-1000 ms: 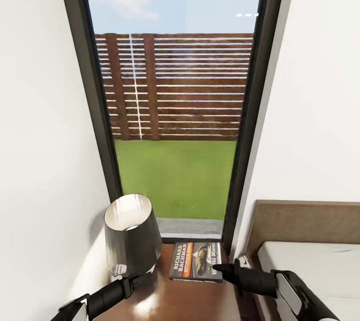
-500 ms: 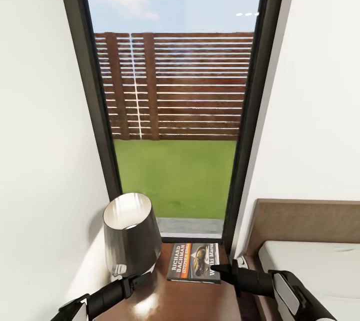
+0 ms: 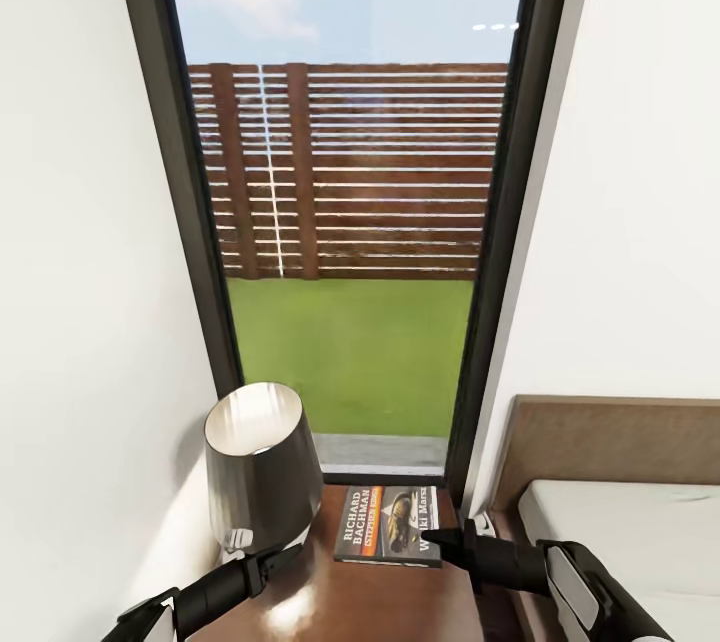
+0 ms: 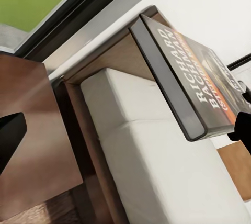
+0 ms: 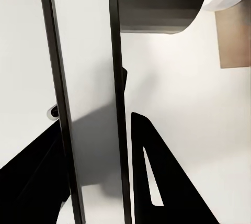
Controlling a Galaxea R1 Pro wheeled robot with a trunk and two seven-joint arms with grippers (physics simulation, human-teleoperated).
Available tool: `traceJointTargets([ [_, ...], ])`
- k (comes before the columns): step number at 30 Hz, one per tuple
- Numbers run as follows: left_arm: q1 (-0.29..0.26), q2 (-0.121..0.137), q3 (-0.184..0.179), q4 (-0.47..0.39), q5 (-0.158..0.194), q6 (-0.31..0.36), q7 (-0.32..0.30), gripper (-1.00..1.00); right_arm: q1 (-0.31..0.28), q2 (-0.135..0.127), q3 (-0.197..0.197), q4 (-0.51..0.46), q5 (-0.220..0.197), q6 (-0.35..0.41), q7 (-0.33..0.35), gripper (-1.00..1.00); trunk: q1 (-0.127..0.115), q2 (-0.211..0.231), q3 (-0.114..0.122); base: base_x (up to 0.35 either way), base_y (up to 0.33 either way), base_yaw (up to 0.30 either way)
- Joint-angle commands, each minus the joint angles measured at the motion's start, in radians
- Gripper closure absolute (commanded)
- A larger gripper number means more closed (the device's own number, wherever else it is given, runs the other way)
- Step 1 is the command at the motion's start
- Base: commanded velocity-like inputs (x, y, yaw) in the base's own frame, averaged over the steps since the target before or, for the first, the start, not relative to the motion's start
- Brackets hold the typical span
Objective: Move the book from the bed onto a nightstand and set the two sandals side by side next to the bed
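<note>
The book (image 3: 388,526) is held at its edge by the right pincer (image 3: 432,539), over the nightstand (image 3: 385,602) beside the bed (image 3: 620,532). A lamp (image 3: 262,465) stands nearby. The left pincer (image 3: 292,551) is seen near the lamp, but whether it is wide or narrow cannot be told.

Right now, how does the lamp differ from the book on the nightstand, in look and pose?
The lamp stands upright with a glossy dark shade, while the book is thin with white lettering and an orange stripe. The lamp stands toward the wall side of the nightstand; the book is toward the bed. The lamp is free; the book is held by the right gripper. Both are over the nightstand.
</note>
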State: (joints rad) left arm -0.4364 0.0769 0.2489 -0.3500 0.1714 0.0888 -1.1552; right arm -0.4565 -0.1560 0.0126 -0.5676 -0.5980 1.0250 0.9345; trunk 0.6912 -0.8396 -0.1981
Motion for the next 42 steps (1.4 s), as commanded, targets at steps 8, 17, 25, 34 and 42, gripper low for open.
traceJointTargets([
  [8,-0.001,0.000,0.003,0.000,0.002,0.009,-0.003,-1.00,-0.001,-0.001,0.000,0.000,-0.002,0.003,0.005,1.00,0.031,-0.057,-0.027,0.000,0.000,0.000],
  [17,-0.001,0.000,0.003,0.000,0.002,0.009,-0.003,-1.00,-0.001,-0.002,-0.001,-0.001,-0.008,-0.050,0.006,1.00,0.065,-0.120,-0.055,0.000,0.000,0.000],
  [25,-0.001,0.000,0.003,0.000,0.002,0.009,-0.003,-1.00,-0.001,-0.002,0.000,0.000,-0.009,-0.086,0.006,1.00,0.096,-0.176,-0.080,0.000,0.000,0.000],
  [34,-0.001,0.000,0.003,0.000,0.002,0.009,-0.003,-1.00,-0.001,-0.002,0.001,0.000,-0.009,-0.086,0.006,1.00,0.131,-0.239,-0.108,0.000,0.000,0.000],
  [42,-0.001,0.000,0.002,0.000,0.002,0.009,-0.001,-1.00,-0.001,-0.001,0.001,0.000,-0.008,-0.086,0.006,1.00,0.161,-0.295,-0.133,0.000,0.000,0.000],
])
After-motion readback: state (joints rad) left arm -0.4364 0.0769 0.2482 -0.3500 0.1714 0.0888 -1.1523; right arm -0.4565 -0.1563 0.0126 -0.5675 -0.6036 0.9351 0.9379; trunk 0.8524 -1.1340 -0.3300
